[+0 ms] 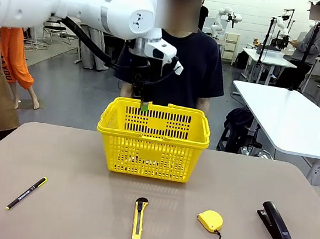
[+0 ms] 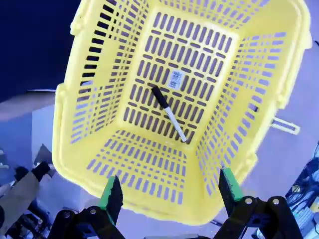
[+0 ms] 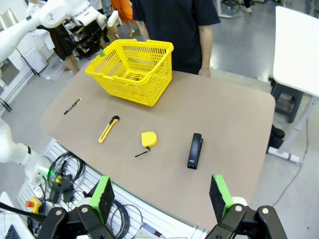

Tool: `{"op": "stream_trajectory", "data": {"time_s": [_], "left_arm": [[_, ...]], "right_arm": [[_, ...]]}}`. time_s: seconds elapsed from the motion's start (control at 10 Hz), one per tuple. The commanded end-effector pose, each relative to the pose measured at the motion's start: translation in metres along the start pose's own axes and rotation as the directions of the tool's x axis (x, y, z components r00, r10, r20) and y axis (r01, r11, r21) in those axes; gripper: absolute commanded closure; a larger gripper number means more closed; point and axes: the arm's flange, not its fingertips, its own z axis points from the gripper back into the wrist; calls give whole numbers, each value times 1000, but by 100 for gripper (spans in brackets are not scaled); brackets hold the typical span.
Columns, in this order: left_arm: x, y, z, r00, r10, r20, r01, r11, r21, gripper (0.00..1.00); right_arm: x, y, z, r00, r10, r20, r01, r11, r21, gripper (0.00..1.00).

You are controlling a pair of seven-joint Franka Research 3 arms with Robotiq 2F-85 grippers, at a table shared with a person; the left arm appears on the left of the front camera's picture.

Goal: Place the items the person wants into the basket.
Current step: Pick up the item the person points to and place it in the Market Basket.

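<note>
The yellow basket stands at the table's far middle, in front of the person in a dark T-shirt. My left gripper hangs open just above the basket's far rim with nothing between its fingers. In the left wrist view the open left gripper looks down into the basket, where the marker lies on the floor. The yellow tape measure and the dark stapler lie near the table's front right. My right gripper stands open high above the table's right front, well clear of the stapler and tape measure.
A black pen with yellow ends lies at the front left. A yellow-and-black utility knife lies at the front middle. A white table stands to the right behind, with other people farther off.
</note>
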Motion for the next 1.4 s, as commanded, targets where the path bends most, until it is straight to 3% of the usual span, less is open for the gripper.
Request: {"op": "stream_trajectory", "data": {"time_s": [0.0,0.1,0.3,0.5,0.9,1.0,1.1,1.3], "left_arm": [[-46,-32,9,997,75,7,-74,996,-53,0],[-71,-46,16,995,99,2,-99,991,-87,0],[-128,-79,28,990,138,10,-137,989,-48,0],[-174,-87,39,980,201,-1,-201,979,-37,0],[-186,-72,33,971,238,-28,-240,964,-111,0],[-176,-65,31,967,252,-48,-255,964,-80,0],[-196,-78,39,968,246,-41,-248,967,-60,0],[-196,-78,39,968,246,-41,-248,967,-60,0]], "right_arm": [[-3,5,7,1000,8,9,-8,1000,0,0],[-3,5,7,1000,8,9,-8,1000,0,0],[-3,5,7,1000,8,9,-8,1000,0,0],[-3,5,7,1000,8,9,-8,1000,0,0],[-3,5,7,1000,8,9,-8,1000,0,0],[-3,5,7,1000,8,9,-8,1000,0,0],[-3,5,7,1000,8,9,-8,1000,0,0],[-3,5,7,1000,8,9,-8,1000,0,0]]}}
